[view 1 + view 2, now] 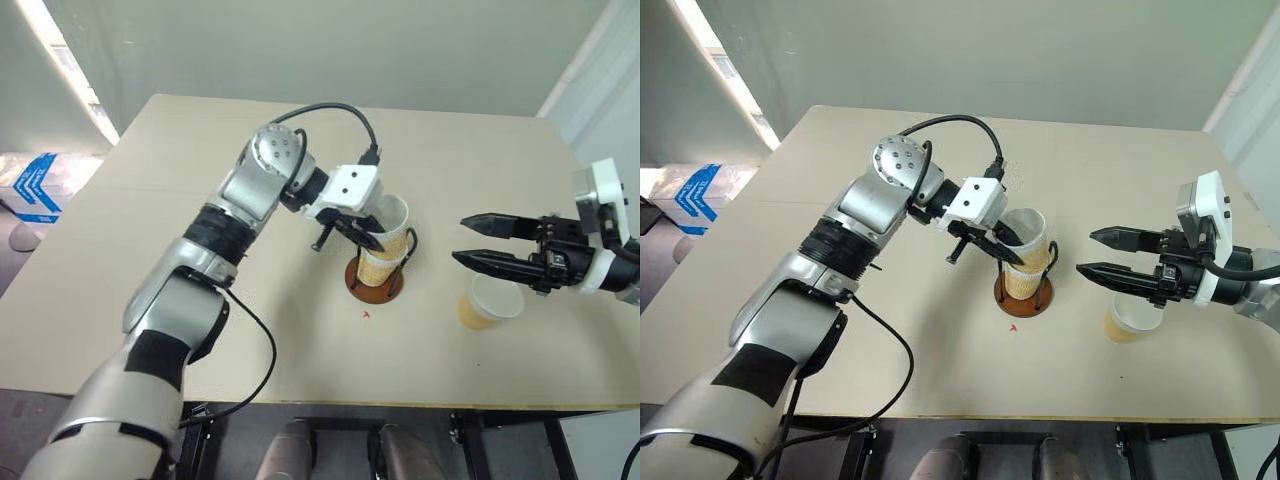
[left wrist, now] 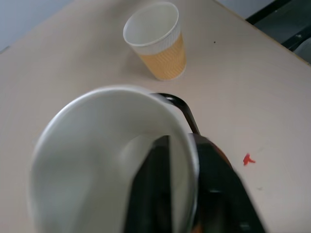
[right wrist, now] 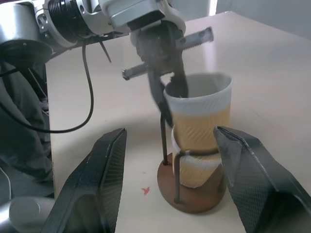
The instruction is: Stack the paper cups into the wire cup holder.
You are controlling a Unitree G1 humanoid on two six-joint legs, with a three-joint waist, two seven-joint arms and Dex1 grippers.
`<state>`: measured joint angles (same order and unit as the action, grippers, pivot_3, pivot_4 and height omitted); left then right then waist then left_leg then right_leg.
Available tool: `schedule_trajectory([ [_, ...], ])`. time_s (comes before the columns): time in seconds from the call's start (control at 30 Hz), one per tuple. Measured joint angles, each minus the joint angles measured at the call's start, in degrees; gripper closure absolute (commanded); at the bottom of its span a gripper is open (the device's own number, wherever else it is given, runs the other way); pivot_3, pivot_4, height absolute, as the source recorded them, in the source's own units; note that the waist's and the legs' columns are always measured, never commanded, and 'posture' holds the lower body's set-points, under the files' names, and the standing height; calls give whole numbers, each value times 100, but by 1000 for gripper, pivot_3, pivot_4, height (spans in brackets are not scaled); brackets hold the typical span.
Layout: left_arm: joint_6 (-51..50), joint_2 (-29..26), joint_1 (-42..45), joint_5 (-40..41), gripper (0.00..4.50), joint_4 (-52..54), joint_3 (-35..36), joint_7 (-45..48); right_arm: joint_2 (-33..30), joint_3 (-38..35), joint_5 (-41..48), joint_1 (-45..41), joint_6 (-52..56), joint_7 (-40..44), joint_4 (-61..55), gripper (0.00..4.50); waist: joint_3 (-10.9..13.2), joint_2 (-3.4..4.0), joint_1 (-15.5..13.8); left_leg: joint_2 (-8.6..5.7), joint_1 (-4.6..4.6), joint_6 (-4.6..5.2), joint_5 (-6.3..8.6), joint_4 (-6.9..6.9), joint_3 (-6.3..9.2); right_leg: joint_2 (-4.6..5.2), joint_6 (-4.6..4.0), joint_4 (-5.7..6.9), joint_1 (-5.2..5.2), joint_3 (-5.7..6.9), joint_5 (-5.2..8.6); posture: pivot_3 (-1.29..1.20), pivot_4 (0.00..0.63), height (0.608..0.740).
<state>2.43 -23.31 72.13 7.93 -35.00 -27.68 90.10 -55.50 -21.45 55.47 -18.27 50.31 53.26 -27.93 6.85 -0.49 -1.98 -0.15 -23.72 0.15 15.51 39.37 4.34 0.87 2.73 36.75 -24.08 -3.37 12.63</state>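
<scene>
Cups, holder and both grippers on the table

The wire cup holder (image 1: 375, 279) stands near the middle of the table (image 1: 150, 250), with a cup (image 1: 378, 268) seated in it and a top cup (image 1: 388, 226) nested in that one. The left gripper (image 1: 367, 232) is at the top cup's rim, one finger inside the rim and one outside. To the right, apart from the holder, a loose cup (image 1: 488, 302) stands upright on the table. The right gripper (image 1: 474, 240) hangs just above and behind it, pointing toward the holder.
</scene>
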Motion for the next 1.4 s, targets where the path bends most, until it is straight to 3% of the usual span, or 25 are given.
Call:
schedule_trajectory([
  [0.27, -659, 68, 197, 198, 24, 149, 307, 12, -114, 1, -1, -11, 4, 0, 43, 1478, 0, 1, -3, -1, -2, 2, 1, 5, -2, 0, 2, 0, 0, 0, 0, 0, 150, 740],
  [0.4, -763, -27, 209, 264, 24, 233, 311, 15, -185, 20, -19, -46, 37, -57, 63, 1478, 0, 1, -1, 0, -1, 2, 1, 6, -2, 0, 4, 1, 0, -1, -1, 0, 150, 740],
  [0.57, -1206, -141, 262, 570, 24, 285, 904, -28, -563, 425, -871, 103, -39, -327, 252, 1478, 0, 2, -4, 0, -4, 4, 2, 15, -2, 2, 10, 2, 0, -1, -5, 0, 150, 740],
  [0.77, -2005, -1046, -196, 1008, 24, 745, 1797, -61, -1130, 706, -1662, 720, -159, -147, 271, 1478, -14, 48, 22, 0, -1, 9, 5, 8, -9, 1, 15, -3, -3, -8, -1, 0, 150, 740],
  [0.93, -2017, -1848, -1414, 984, 24, 1401, 1843, -53, -1372, 702, -1755, 897, -177, 173, 104, 1478, -9, 54, 43, 0, -4, 7, 4, 19, -9, -2, 18, 3, -10, -10, 1, 0, 150, 740],
  [1.07, -2020, -2213, -1702, 958, 24, 1622, 2073, -204, -1563, 731, -1946, 983, -317, 354, -44, 1478, -8, 53, -1, -1, -8, 20, 10, 35, -4, 0, 18, 2, -2, -8, 0, 0, 150, 740],
  [1.4, -2039, -2372, -2022, 989, 24, 1795, 2254, -352, -1734, 1340, -2828, 1115, -839, 528, 114, 1478, -5, 59, 23, -3, -7, 51, 28, 56, -6, 4, 12, 8, 3, -7, -5, 0, 150, 740],
])
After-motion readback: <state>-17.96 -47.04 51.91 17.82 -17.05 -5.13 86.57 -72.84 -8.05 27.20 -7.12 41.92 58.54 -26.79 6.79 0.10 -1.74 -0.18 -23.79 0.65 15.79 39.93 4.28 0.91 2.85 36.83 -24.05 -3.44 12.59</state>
